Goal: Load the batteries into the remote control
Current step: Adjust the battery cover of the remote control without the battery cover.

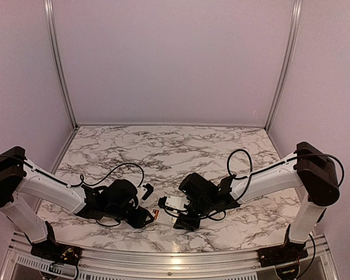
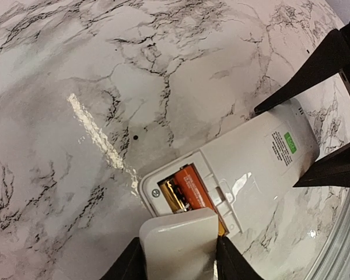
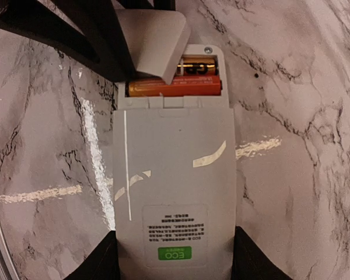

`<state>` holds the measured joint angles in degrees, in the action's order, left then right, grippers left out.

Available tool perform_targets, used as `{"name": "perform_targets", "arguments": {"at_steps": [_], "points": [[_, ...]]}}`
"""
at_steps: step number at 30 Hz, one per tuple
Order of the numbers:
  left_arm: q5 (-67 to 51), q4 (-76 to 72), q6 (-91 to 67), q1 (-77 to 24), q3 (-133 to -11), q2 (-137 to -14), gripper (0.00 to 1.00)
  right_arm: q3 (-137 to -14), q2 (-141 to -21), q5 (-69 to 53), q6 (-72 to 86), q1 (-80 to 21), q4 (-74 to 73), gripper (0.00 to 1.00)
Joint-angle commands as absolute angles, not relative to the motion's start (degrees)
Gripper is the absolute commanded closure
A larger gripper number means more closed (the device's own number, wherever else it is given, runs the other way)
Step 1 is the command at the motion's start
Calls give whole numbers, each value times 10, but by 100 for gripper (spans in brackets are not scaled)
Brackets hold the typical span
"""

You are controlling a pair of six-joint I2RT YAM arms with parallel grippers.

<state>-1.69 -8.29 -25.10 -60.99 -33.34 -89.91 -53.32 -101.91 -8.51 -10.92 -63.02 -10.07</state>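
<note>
The white remote control point(image 3: 175, 175) lies back-up just above the marble table, and my right gripper point(image 3: 175, 256) is shut on its label end, one finger on each long side. Its battery bay is uncovered. In it lie the batteries side by side, an orange one point(image 3: 175, 88) and a gold one point(image 3: 195, 67). My left gripper point(image 2: 179, 262) is closing on a small white battery cover point(image 2: 178, 245), tilted over the near end of the bay and hiding part of the orange battery point(image 2: 195, 186). In the top view the two grippers meet at the remote point(image 1: 175, 202) near the front edge.
The marble table point(image 1: 163, 146) stretches behind both arms, with plain walls at the back and sides. A metal rail point(image 1: 163, 259) runs along the front edge, close to the remote. Black cables loop beside each forearm.
</note>
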Motion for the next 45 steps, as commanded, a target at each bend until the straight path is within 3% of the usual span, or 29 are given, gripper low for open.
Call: {"name": "perform_targets", "arguments": {"at_steps": [1,38,45], "points": [[-12,-35,-282,-611,-344,-923,60,-530,-1042,-81,-109,-631,-124,77],[5,-95,-393,-591,-346,-913,62,-527,-1044,-79,-106,-634,-121,79],[2,-119,-420,-588,-352,-931,68,-526,-1044,-79,-106,-634,-122,80]]}}
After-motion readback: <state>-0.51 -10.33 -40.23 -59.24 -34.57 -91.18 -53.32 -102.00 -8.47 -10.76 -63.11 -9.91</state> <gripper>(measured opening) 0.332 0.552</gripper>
